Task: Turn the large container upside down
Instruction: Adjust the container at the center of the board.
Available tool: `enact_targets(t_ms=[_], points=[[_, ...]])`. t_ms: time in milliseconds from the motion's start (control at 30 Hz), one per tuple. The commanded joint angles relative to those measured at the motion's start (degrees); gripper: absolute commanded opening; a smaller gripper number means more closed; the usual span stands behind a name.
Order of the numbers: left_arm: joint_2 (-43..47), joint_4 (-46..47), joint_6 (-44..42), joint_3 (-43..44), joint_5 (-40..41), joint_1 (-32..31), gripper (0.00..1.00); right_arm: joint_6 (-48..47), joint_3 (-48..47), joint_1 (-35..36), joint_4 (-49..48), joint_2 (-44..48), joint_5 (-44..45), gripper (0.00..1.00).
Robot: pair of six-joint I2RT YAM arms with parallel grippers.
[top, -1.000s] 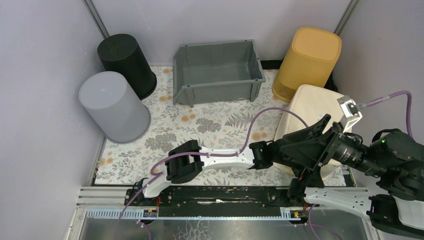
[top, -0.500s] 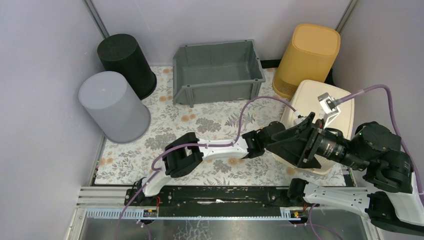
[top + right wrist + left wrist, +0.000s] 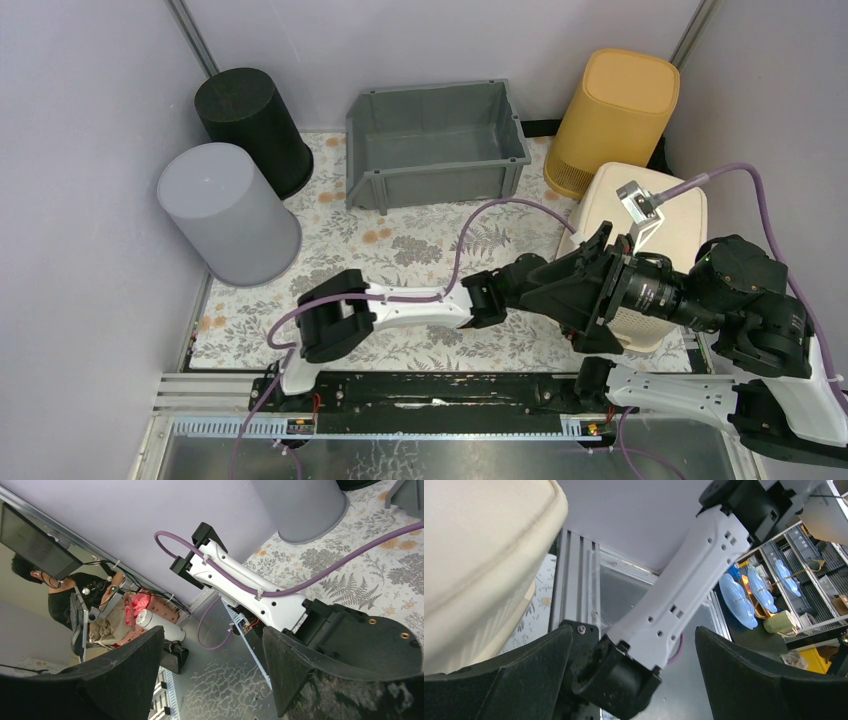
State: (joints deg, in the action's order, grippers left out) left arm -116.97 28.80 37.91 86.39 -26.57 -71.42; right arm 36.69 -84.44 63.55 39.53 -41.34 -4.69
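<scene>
My left gripper (image 3: 633, 632) gapes wide, gripping nothing, just beside the large cream plastic container (image 3: 672, 215). The container sits far right on the flower-patterned table (image 3: 420, 250), in front of the tall yellow bin (image 3: 615, 115). My right gripper (image 3: 213, 632) is spread too, and empty.

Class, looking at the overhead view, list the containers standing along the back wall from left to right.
black round bin → grey open crate → yellow bin
</scene>
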Motion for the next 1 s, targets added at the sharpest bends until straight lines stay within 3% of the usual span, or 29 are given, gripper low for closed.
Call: enact_targets(t_ms=[0,267,500,733,967], points=[[6.0,3.3,-2.2,-6.4,3.4,-0.7,1.0,0.0,-0.1,0.2,-4.5,-0.1,-3.5,0.79],[19.2,-1.6,-3.4,-19.3,12.8,-1.1,1.0,-0.6,1.7,0.2,-9.7,1.0,-7.1,0.81],[36.8,-16.3,-2.6,-30.0,25.7,-1.0,1.0,-2.8,-2.1,0.2,-7.6,-2.6,-3.5,0.83],[59.2,-31.5,6.1,-42.0,40.6,-1.0,1.0,-7.9,-9.6,0.2,-5.0,-12.4,2.7,0.85],[68.4,-39.4,10.9,-46.9,44.9,-0.9,1.0,-15.8,-21.4,0.1,-2.9,-29.8,10.0,0.85]])
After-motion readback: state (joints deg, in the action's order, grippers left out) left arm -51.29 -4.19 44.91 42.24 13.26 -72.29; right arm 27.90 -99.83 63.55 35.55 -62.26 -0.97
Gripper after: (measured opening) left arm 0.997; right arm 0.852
